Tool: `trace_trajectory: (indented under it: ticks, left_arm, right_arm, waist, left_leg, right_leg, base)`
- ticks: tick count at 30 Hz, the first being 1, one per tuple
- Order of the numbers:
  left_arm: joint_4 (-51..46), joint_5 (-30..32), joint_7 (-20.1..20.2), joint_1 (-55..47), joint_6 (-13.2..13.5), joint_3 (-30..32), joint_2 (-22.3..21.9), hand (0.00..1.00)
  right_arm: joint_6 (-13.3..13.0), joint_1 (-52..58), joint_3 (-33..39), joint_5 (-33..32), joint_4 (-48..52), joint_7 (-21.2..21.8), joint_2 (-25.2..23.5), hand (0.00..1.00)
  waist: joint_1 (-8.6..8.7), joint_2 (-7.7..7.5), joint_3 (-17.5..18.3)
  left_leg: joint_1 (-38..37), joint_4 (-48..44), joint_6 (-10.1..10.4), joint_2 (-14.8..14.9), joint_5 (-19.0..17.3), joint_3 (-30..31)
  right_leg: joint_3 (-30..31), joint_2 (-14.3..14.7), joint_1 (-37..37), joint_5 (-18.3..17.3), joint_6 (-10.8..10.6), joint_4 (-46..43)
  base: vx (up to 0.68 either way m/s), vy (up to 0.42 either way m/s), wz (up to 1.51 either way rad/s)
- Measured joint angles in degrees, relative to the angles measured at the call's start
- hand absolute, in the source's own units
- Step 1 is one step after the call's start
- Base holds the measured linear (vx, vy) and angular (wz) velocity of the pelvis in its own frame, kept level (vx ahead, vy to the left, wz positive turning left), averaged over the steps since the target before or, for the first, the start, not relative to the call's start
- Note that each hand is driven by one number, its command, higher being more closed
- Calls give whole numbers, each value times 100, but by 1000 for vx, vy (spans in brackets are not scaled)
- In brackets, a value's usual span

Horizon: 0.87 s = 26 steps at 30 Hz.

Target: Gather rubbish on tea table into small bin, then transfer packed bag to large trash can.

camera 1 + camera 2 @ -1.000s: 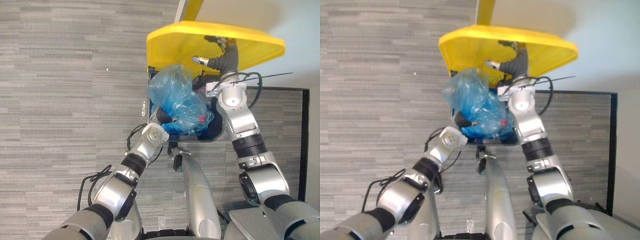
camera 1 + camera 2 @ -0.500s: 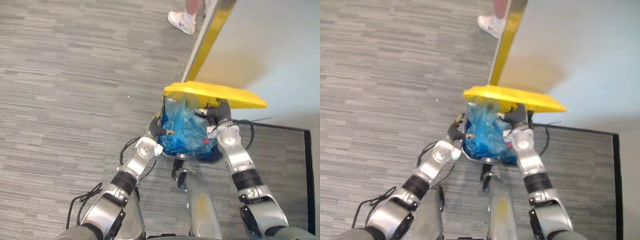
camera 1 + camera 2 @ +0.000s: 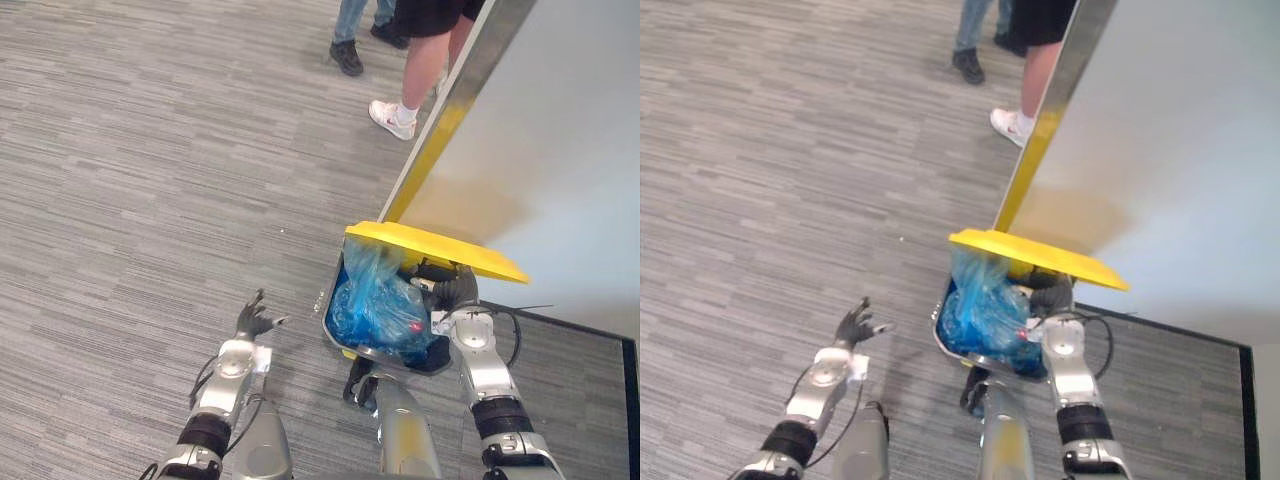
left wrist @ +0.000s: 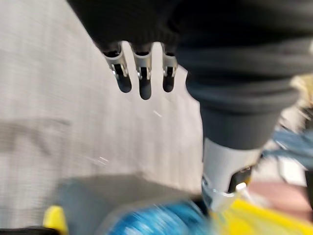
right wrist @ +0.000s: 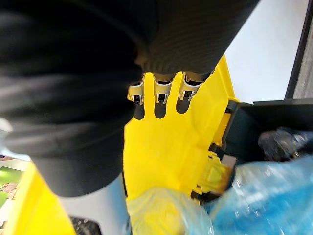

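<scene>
Last step of the job: the blue bag of rubbish sits inside the large trash can, well down in it, with its gathered top poking up toward the yellow lid. My left hand hangs out over the carpet floor, well apart from the can, fingers spread and holding nothing. My right hand is up under the lid at the can's far side, its fingers straight and flat against the yellow underside, propping it open rather than gripping it.

So I judge the drop as good as made. What is left, I reckon, is to ease the right hand out and let the lid come down. The bag's tall top may catch the lid, so it could need a push down first. A person's legs stand farther off, beside the wall.
</scene>
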<state>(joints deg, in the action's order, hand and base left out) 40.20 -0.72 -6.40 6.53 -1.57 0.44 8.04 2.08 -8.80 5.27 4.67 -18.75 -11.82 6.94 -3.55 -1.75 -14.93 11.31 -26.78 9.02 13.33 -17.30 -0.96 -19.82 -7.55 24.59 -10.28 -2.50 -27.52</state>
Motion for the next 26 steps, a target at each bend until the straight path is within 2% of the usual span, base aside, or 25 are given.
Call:
trace_trajectory:
  ticks: [4, 5, 6, 7, 8, 9, 11, 13, 15, 16, 18, 20, 26]
  left_arm:
    - [666, 72, -86, -214, -150, 324, -234, 0]
    - [729, 74, -121, -312, -164, 436, -337, 0]
    - [821, 73, -138, -350, -169, 570, -415, 0]
    - [894, 74, -161, -351, -172, 686, -473, 0]
    - [989, 74, -236, -432, -164, 904, -633, 0]
    - [1047, 71, -262, -453, -171, 980, -662, 0]
    - [1068, 67, -358, -625, -170, 989, -681, 0]
    - [1181, 57, -363, -565, -170, 1266, -769, 0]
    - [1386, 50, -403, -566, -172, 1546, -940, 0]
    - [1411, 51, -467, -545, -171, 1641, -1020, 0]
    - [1533, 51, -474, -560, -173, 1657, -1147, 0]
    - [1617, 44, -470, -566, -172, 1660, -1163, 0]
    - [1628, 43, -473, -677, -153, 1883, -1160, 0]
  right_arm:
    - [-14, 511, 36, 48, -41, 97, -451, 0]
    - [-51, 762, 29, 100, -175, 136, -562, 0]
    - [-67, 932, 30, 175, -392, 182, -656, 0]
    - [-69, 997, 31, 207, -597, 202, -708, 0]
    - [-94, 1025, 37, 222, -934, 225, -801, 0]
    - [-122, 1197, 147, 249, -1318, 226, -943, 0]
    - [-98, 1384, 244, 519, -2284, 243, -1025, 0]
    - [-45, 1370, 557, 657, -2908, 246, -1042, 0]
    - [-24, 1347, 825, 674, -3113, 176, -993, 0]
    - [-6, 1329, 870, 672, -3238, 171, -912, 0]
    - [41, 1267, 1099, 656, -3306, 155, -878, 0]
    - [76, 1240, 1268, 654, -3492, 155, -870, 0]
    - [84, 1226, 1504, 586, -3713, 131, -840, 0]
  waist:
    - [19, -65, 58]
    - [52, -128, 99]
    - [56, -217, 164]
    - [56, -225, 180]
    - [57, -62, 202]
    - [147, -205, 288]
    - [125, -406, 477]
    - [74, -460, 589]
    - [46, -265, 776]
    - [47, -262, 830]
    - [93, -64, 830]
    - [145, -44, 873]
    - [147, 23, 1048]
  left_leg:
    - [-344, 38, 13, -6, -9, -238]
    - [-411, 31, 22, -16, -12, -324]
    - [-470, 70, 25, -63, 4, -385]
    - [-548, 197, -53, -40, 86, -440]
    - [-662, 477, 55, 194, 255, -660]
    - [-830, 645, 31, 99, 354, -729]
    - [-977, 728, 30, 29, 409, -868]
    - [-961, 797, 54, 20, 497, -1117]
    - [-1063, 1270, -29, 97, 742, -1452]
    - [-1112, 1426, 5, 25, 836, -1632]
    - [-1352, 1709, -14, -8, 1013, -1720]
    - [-1509, 1898, -6, -31, 1123, -1668]
    - [-1601, 2358, -96, -260, 1196, -1536]
  right_leg:
    - [258, 65, -213, 98, -136, 84]
    - [312, 55, -270, 189, -174, 129]
    - [409, 51, -304, 413, -303, 308]
    - [476, 156, -453, 696, -805, 732]
    - [529, 189, -327, 540, -354, -245]
    - [693, 16, -354, 175, -90, -1295]
    - [991, -183, -892, -52, -140, -1858]
    - [1080, -80, -1021, -160, -194, -1385]
    - [1157, 181, -1274, -180, -162, -380]
    - [1169, 201, -1421, -317, 79, 189]
    - [1242, 286, -1522, -141, 112, 455]
    - [1238, 316, -1679, -114, 31, 601]
    - [1296, 301, -1849, 139, -131, 1161]
  base:
    - [-9, 44, -21]
    - [-33, 124, -28]
    - [-46, 127, -40]
    - [-62, 92, -65]
    - [-99, 90, -52]
    - [-66, 60, -46]
    - [-63, -2, -36]
    - [-152, -55, -64]
    - [-147, -67, -80]
    - [-119, -94, -71]
    - [-174, -53, -48]
    - [-116, -17, -1]
    - [-67, 39, 2]
